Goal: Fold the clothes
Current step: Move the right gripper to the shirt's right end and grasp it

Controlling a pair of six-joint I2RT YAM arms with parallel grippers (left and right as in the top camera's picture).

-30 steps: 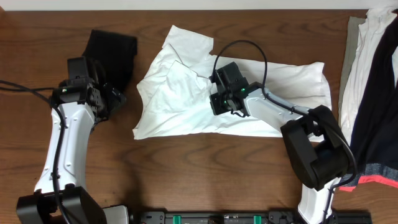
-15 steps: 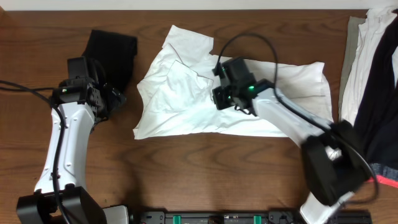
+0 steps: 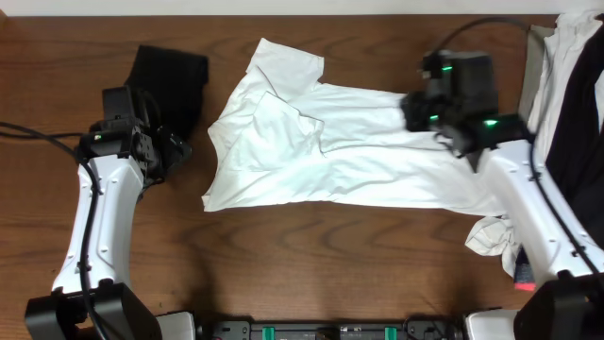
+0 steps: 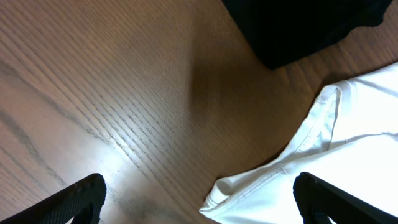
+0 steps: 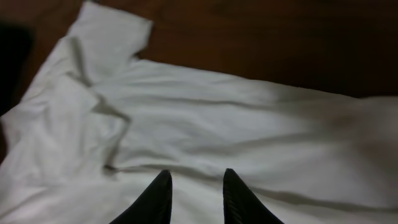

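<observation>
The white T-shirt (image 3: 359,156) lies spread across the middle of the table, with folds and a sleeve bunched on its left half; no print shows. A black garment (image 3: 170,76) lies at the back left. My right gripper (image 3: 420,113) hovers over the shirt's right part. In the right wrist view its gripper (image 5: 196,186) is open, its fingers (image 5: 158,196) a little apart over the white cloth (image 5: 249,124) and holding nothing. My left gripper (image 4: 202,202) stands wide open just left of the shirt, well above the wood. A hemmed shirt corner (image 4: 261,186) lies between its tips, below the black garment (image 4: 298,25).
A pile of white, grey and dark clothes (image 3: 566,113) lies along the right edge, with a coral band (image 3: 576,272) at its near end. A small white bunch of cloth (image 3: 491,236) sits beside the right arm. Bare wooden table (image 3: 283,264) runs along the front.
My right gripper has let go of the shirt's middle, opened, and swung right and back. The shirt's right part lies as flat as before. The left arm has not moved.
</observation>
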